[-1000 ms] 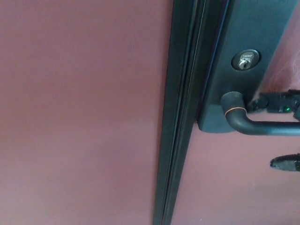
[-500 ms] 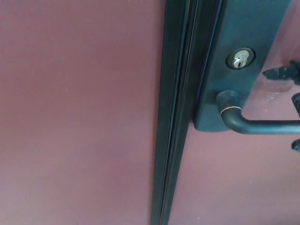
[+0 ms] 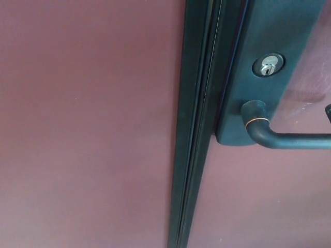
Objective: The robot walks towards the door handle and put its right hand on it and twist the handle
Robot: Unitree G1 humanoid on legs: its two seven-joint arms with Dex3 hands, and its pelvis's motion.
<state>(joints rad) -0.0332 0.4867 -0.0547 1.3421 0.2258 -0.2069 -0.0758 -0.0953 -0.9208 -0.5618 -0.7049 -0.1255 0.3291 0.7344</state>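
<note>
The head view is looking closely at a reddish-brown door (image 3: 88, 129), which is filling almost the whole picture. A dark vertical strip (image 3: 199, 124), the edge or frame where two panels are meeting, is running from the top to the bottom just right of the middle, leaning slightly.

To the right of that strip, a dark backplate (image 3: 269, 31) is sitting flat on the door surface in the upper right part of the picture. A round keyhole (image 3: 268, 65) with a silvery centre is showing on the plate. Just below the keyhole, the door handle (image 3: 282, 137) is coming out of the plate's lower end. It is a dark lever with a thin copper-coloured ring near its base. It is bending and then stretching level toward the right edge of the picture, where it is running out of view.

At the far right edge, just above the lever, a small black sliver (image 3: 328, 110) is peeking in. It may be part of the robot's right hand, but too little is showing to be sure, and I cannot tell whether its fingers are spread or pressed together. It is not visibly touching the lever. The left hand is not showing anywhere.
</note>
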